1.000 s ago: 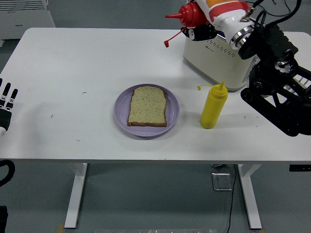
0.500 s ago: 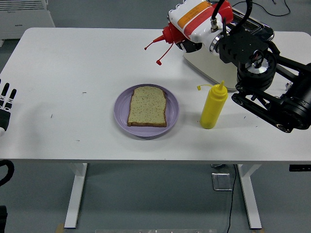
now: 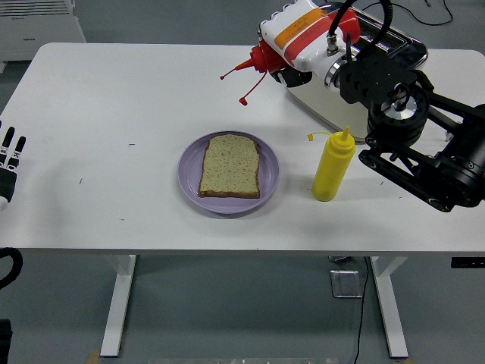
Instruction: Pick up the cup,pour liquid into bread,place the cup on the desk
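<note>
White worktop (image 3: 114, 106), grey floor | right hand (image 3: 299, 38) fingers grasp red bottle (image 3: 261, 57) (mostly hidden) | left hand (image 3: 9, 163) fingers released, edge-cropped

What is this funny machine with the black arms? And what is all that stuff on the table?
It is a robot, and the picture comes from a camera up on its head, looking down at a white table. Its right hand holds a red squeeze bottle tipped sideways, with the nozzle pointing left, in the air beyond the plate. On the table sit a purple plate with a slice of bread, a yellow bottle and a cream toaster. The left hand rests at the table's left edge.
</note>
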Tool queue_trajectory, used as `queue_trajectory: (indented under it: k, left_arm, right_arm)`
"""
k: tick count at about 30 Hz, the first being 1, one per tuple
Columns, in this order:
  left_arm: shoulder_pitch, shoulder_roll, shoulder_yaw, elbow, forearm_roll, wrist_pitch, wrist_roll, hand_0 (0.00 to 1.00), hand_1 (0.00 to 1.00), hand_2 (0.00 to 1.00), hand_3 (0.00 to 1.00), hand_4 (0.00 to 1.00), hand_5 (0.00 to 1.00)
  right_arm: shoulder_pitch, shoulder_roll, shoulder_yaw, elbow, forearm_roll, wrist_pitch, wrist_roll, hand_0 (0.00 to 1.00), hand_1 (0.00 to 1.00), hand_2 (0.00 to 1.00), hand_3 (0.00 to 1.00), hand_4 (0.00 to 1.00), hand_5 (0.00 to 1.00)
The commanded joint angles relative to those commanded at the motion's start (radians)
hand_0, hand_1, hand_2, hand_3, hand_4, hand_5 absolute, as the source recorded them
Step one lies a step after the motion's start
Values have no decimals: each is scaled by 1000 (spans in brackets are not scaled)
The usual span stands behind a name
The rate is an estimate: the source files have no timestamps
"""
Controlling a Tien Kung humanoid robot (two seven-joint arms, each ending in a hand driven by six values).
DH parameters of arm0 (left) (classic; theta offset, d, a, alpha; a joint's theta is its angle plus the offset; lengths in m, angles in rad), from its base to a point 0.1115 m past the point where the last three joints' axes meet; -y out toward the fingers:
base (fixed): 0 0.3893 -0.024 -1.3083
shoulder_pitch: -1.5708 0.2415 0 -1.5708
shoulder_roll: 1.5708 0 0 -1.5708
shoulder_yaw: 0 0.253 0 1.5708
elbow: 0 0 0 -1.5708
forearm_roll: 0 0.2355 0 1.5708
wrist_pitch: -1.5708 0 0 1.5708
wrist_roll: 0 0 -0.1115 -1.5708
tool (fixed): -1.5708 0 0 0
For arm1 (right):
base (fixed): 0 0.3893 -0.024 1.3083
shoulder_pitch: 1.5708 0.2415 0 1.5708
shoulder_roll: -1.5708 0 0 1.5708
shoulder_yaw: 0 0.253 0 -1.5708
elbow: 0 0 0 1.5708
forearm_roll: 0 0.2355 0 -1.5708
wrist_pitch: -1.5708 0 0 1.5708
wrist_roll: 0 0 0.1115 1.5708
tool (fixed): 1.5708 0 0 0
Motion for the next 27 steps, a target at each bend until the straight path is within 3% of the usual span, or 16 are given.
queue_trajectory:
  k: [4, 11, 14, 21, 27]
  left_arm:
    - [3, 0, -1, 0, 0, 1, 0, 801, 773, 774, 709, 610, 998]
    - [-3, -2, 5, 1, -1, -1, 0, 800, 772, 774, 709, 612, 998]
    - [-3, -2, 4, 1, 0, -1, 0, 800, 772, 774, 709, 612, 998]
    - [1, -1, -3, 0, 0, 0, 0, 801, 772, 774, 709, 610, 998]
    - [-2, -1, 2, 0, 0, -1, -1, 800, 772, 774, 709, 611, 998]
  right_arm:
    - [-1, 1, 35, 2, 0, -4, 0, 123, 128, 294, 371, 763, 171]
    - [1, 34, -174, -6, 0, 7, 8, 123, 129, 293, 371, 756, 175]
    - [0, 38, -188, -10, 0, 9, 9, 123, 129, 293, 371, 756, 175]
    - [-14, 11, 28, -10, 0, -25, 6, 124, 130, 294, 370, 752, 176]
    - [-88, 5, 190, 13, 44, -169, 21, 124, 131, 294, 371, 751, 174]
